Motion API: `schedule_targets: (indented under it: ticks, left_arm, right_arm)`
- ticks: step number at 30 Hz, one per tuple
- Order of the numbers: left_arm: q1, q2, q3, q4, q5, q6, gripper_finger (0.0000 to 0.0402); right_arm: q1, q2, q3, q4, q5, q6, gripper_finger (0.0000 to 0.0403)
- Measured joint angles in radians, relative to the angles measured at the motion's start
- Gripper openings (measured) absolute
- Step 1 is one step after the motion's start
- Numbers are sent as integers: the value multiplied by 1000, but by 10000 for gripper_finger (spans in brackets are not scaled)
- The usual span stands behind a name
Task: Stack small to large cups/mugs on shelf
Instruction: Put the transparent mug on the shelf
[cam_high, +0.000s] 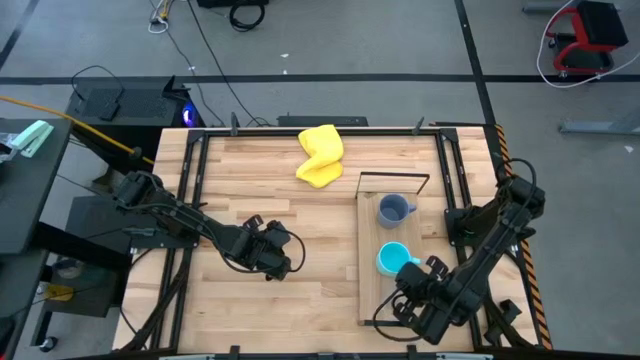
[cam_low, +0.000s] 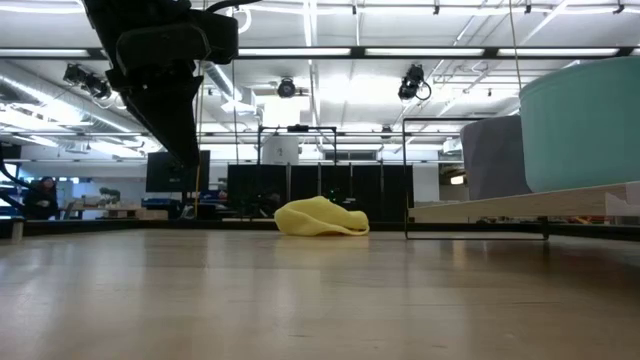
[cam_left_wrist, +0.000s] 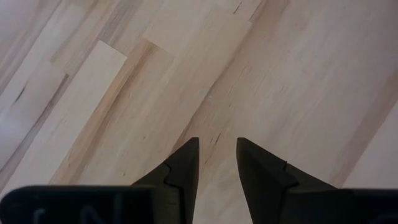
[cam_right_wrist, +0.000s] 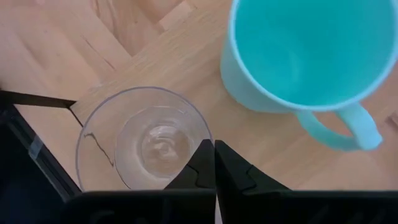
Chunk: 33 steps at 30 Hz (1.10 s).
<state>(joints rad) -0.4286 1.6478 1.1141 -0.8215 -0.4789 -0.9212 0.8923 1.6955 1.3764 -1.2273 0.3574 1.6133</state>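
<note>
The clear cup (cam_right_wrist: 143, 140) is at the near part of the shelf (cam_high: 368, 300), next to the cyan mug (cam_high: 392, 260), whose handle shows in the right wrist view (cam_right_wrist: 348, 127). My right gripper (cam_right_wrist: 214, 152) is shut on the clear cup's rim. The grey-blue mug (cam_high: 393, 210) stands upright farther back on the shelf. My left gripper (cam_left_wrist: 217, 149) is open and empty above the bare tabletop, left of the shelf (cam_high: 275, 255). The low view shows the cyan mug (cam_low: 585, 110) and the grey-blue mug (cam_low: 495, 155) on the shelf, but not the clear cup. My right gripper pinches the clear cup's rim (cam_right_wrist: 202, 134) on the side facing the arm, one finger (cam_right_wrist: 200, 158) inside the cup and one outside. The fingers come from above, slanting from the near right. The cup is upright, mouth up; whether it rests on the shelf I cannot tell.
A yellow cloth (cam_high: 320, 155) lies crumpled at the table's far middle. The shelf's thin black frame (cam_right_wrist: 37, 98) runs close beside the clear cup. Bare tabletop lies between the left gripper and the shelf.
</note>
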Motion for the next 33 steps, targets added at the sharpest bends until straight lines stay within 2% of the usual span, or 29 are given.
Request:
schedule_targets:
  ticks: [14, 33]
  left_arm:
    - [0, 0, 0, 3, 0, 1, 117]
    - [0, 0, 0, 3, -10, 1, 118]
  right_arm:
    - [16, -2, -56, 55, 34, 47, 30]
    - [31, -1, -57, 55, 40, 45, 72]
